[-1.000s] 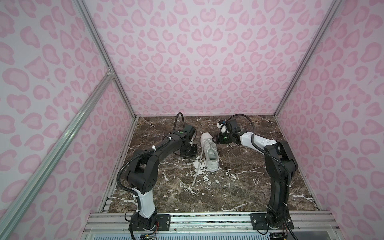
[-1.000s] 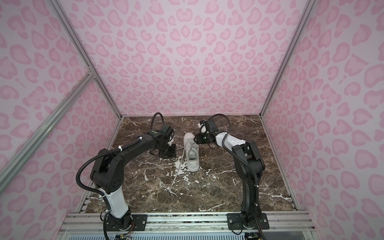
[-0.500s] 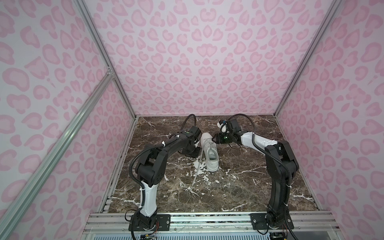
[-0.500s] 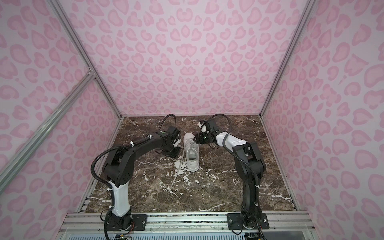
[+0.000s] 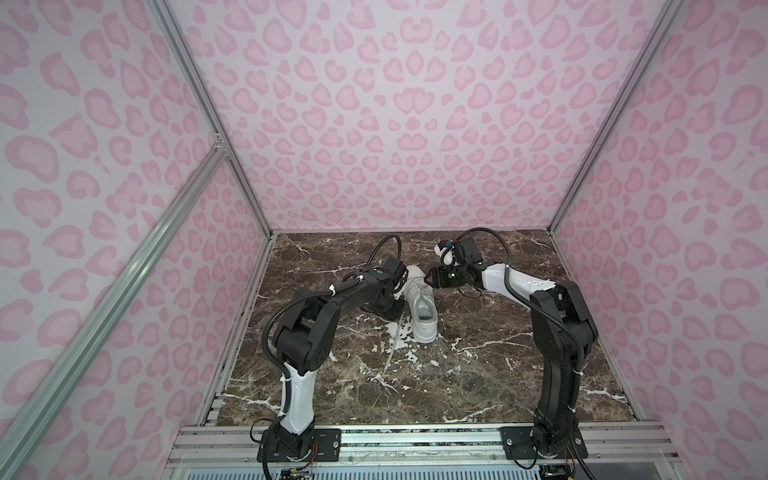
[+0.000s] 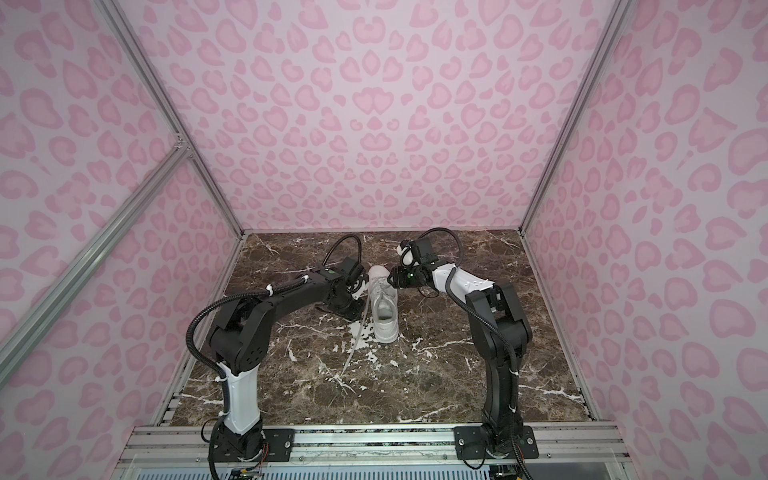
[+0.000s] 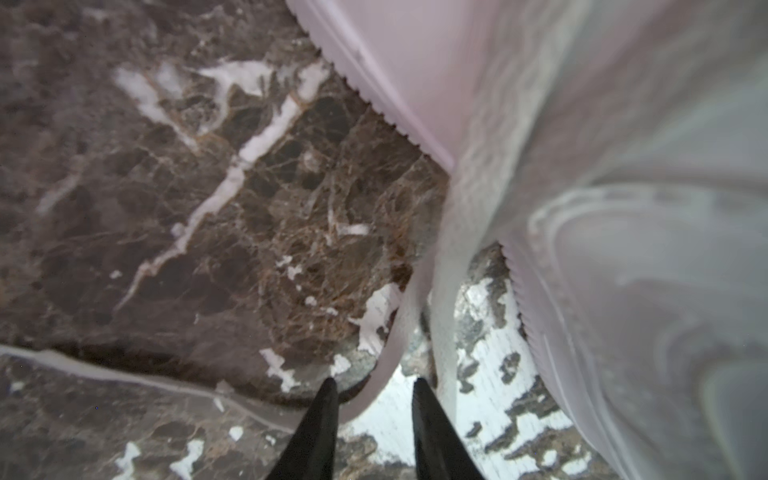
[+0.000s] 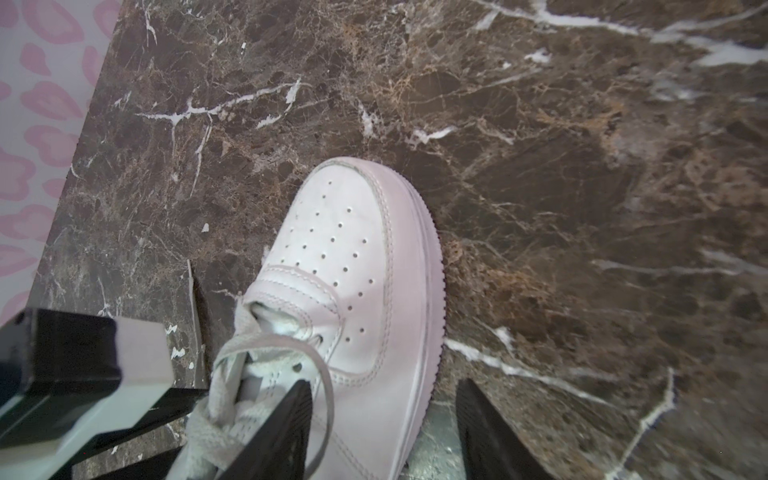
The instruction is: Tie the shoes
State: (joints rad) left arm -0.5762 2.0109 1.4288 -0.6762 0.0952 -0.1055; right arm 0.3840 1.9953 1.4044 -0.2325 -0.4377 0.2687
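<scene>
A white low-top shoe (image 5: 422,309) (image 6: 384,309) stands mid-table in both top views, toe towards the back wall. One loose lace (image 5: 392,349) (image 6: 353,353) trails from its left side across the marble towards the front. My left gripper (image 5: 392,307) (image 7: 374,392) hangs low beside the shoe's left side. Its jaws stand apart, and the lace (image 7: 444,257) runs down past their tips, unclamped. My right gripper (image 5: 430,279) (image 8: 384,415) is open at the forefoot. One finger (image 8: 286,428) rests on the laces and the other (image 8: 482,428) stands outside the sole (image 8: 428,291).
The brown marble table top (image 5: 478,374) has white veins that look like bits of lace. Pink-patterned walls (image 5: 415,124) on aluminium frame posts close it in on three sides. A metal rail (image 5: 415,444) carrying both arm bases runs along the front.
The left arm has swung in towards the shoe and its jaws have widened. The right arm and the shoe have stayed put.
</scene>
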